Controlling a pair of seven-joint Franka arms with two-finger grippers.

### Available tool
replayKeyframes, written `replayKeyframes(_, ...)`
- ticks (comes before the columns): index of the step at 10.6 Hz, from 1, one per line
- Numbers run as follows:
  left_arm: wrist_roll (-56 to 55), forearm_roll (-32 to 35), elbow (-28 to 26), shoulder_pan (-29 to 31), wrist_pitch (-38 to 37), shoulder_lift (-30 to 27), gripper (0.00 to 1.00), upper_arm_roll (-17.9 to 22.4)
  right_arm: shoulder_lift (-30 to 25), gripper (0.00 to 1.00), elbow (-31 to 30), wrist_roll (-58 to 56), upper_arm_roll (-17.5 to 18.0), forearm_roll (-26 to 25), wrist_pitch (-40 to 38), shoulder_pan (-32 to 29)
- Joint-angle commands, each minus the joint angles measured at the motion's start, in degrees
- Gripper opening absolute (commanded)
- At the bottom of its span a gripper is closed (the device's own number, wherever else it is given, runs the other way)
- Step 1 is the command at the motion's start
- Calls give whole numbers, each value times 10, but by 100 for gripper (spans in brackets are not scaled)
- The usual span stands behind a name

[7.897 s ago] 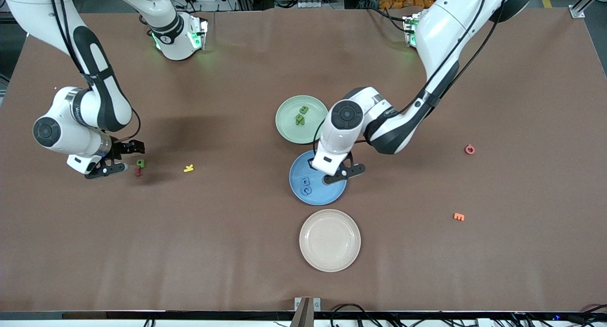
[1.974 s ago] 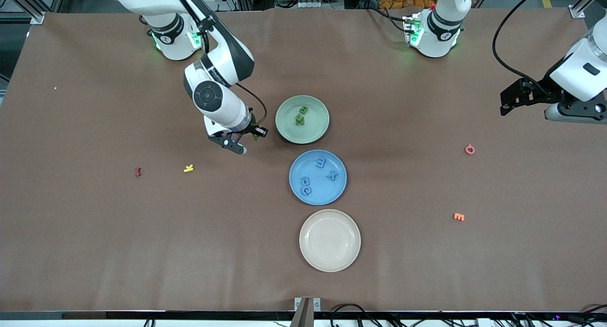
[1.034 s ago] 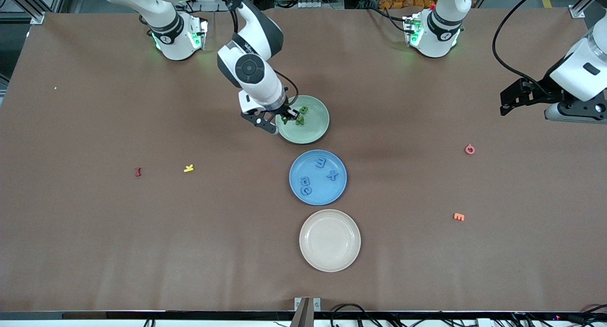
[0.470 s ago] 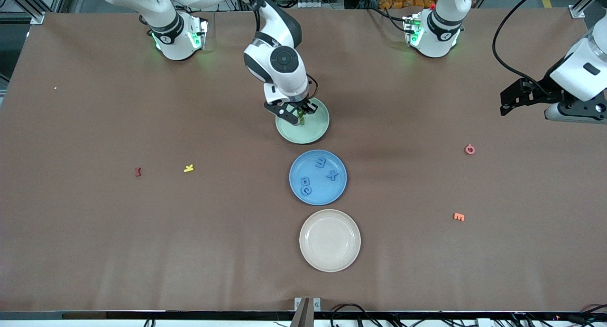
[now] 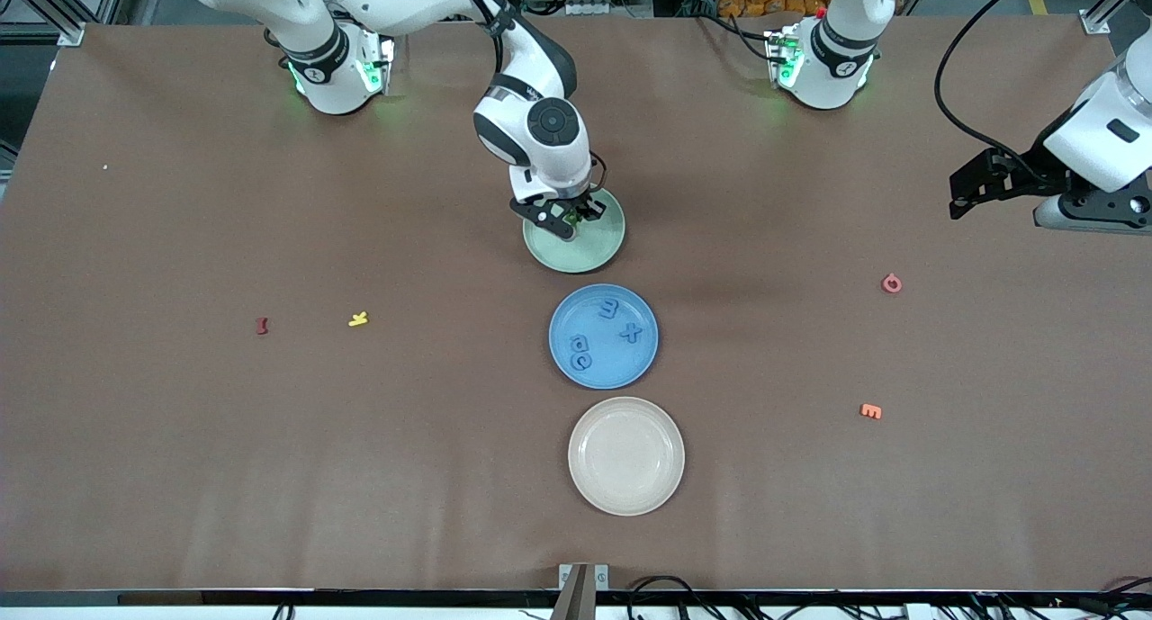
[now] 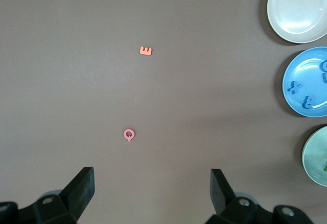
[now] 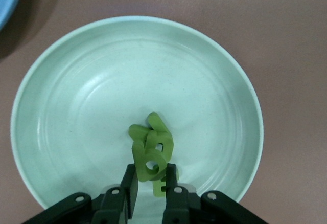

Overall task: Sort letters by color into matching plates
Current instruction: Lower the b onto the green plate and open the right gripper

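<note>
1. Right gripper (image 7: 151, 179) status: we see it over the green plate (image 5: 601, 247), in the upper centre of the front frame, its fingers clamped on a green letter (image 7: 152, 161). In the right wrist view the held piece sits directly above other green letters (image 7: 153, 132) lying in the plate's well; whether it touches them we cannot tell.

2. Left gripper (image 6: 153, 196) status: we see it spread wide and holding nothing, up in the air at the right edge of the front frame. That arm waits.

3. Location of task items: the blue plate (image 5: 562, 318) lies just below the green one in the front frame and carries four blue letters (image 5: 608, 310). We see no green or blue piece loose on the table.

4. Handling judgement: we rate the letters as light, chunky foam. They should give slightly under the pads and not break. Their low weight means a piece may cling to a finger on release or bounce on landing.

5. Grip location: we advise pinching across a solid stroke with flat opposing faces, not, as the fingers do now, across an open loop, which may collapse.

6. Non-task items: a cream plate (image 5: 625, 456), a dark red letter (image 5: 262, 325), a yellow letter (image 5: 358, 318), a pink letter (image 5: 891, 283) and an orange letter (image 5: 870, 411) stay where they lie.
</note>
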Motion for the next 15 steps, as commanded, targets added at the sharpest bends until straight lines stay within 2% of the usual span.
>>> replayKeyframes(1, 13, -14, 11, 2, -7, 4, 100, 1, 14, 0, 13, 16, 0, -18, 0, 4)
replayKeyframes(2, 13, -14, 11, 2, -7, 5, 100, 1, 14, 7, 13, 16, 0, -18, -2, 4)
replayKeyframes(3, 13, -14, 11, 2, -7, 5, 100, 1, 14, 28, 13, 17, -1, -17, -5, 2)
replayKeyframes(4, 13, -14, 11, 3, -7, 5, 100, 1, 14, 56, 13, 31, -1, -17, -6, 0)
replayKeyframes(5, 13, -14, 11, 3, -5, 5, 100, 1, 13, 77, 14, 47, -1, -17, -6, 0)
replayKeyframes(7, 13, -14, 11, 3, -4, 5, 100, 1, 8, 87, 14, 50, -1, -17, -9, -1)
replayKeyframes(9, 13, -14, 11, 2, -4, 4, 100, 1, 1, 87, 17, 49, -1, -17, -10, -4)
replayKeyframes(12, 13, -14, 11, 3, -4, 5, 100, 1, -36, 87, 55, 45, 0, -13, -109, -21)
replayKeyframes(15, 13, -14, 11, 2, -4, 5, 100, 1, -103, 92, 65, 38, 2, -9, -188, -46)
